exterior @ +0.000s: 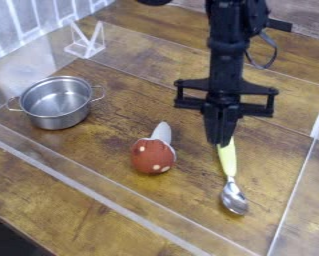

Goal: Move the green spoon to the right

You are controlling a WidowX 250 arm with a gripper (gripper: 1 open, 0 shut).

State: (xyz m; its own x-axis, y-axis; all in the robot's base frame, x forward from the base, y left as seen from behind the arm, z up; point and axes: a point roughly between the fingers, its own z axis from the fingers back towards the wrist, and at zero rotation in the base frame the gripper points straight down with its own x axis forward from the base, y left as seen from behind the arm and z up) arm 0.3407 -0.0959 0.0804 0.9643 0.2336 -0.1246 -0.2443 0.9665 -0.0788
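The green spoon (230, 178) has a light yellow-green handle and a shiny silver bowl. It lies slanted on the wooden table (82, 200), right of centre, with its bowl toward the front. My gripper (219, 138) points straight down over the far end of the handle. Its thin fingers are shut on that end. The spoon's bowl appears to rest on the table surface.
A red-capped toy mushroom (154, 152) with a white stem lies just left of the spoon. A small metal pot (58, 101) stands at the left. Clear acrylic walls (293, 200) border the work area, and a clear stand (84, 40) sits at the back left.
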